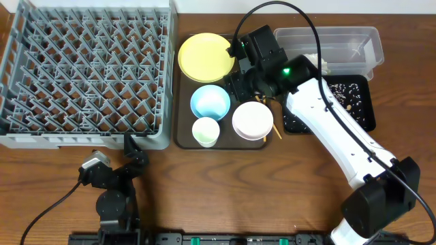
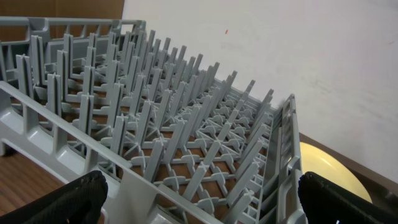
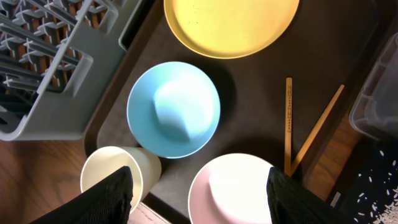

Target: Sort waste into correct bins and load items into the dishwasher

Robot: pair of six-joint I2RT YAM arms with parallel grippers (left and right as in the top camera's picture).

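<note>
**Operator:** How far along is this?

**Spotter:** You look through the waste half, going by how things lie. White grains (image 1: 344, 92) are scattered in the black tray (image 1: 366, 122) on the right. Something white and crumpled, likely the paper (image 1: 324, 64), sits in the clear tub (image 1: 354, 41) just beyond it. I can't make out any greenish-orange scrap.

**Operator:** And the loading?

**Spotter:** You haven't started it. The grey dish rack (image 1: 82, 139) on the left holds nothing between its pegs. Every item sits on the brown serving tray (image 1: 182, 129) beside it. The yellow plate (image 1: 206, 56) is at the far end and the light blue bowl (image 1: 210, 102) is in the middle. The white cup (image 1: 206, 131) and small white bowl (image 1: 252, 120) are at the near end. The chopsticks (image 3: 288, 124) lie flat along the tray's right side, beside the white bowl. The dishes look clean of scraps from here.

**Operator:** What are my grippers doing?

**Spotter:** Your right gripper (image 3: 199, 177) hangs over the serving tray above the bowls. Its jaws are apart and grip nothing. Your left gripper (image 2: 199, 186) sits low by the rack's near edge, pointing across the pegs. Its jaws are spread wide and are also empty.

**Operator:** So what's left?

**Spotter:** You have five loads to make, as I judge it: plate, two bowls, cup and chopsticks, all going left into the rack.
</note>
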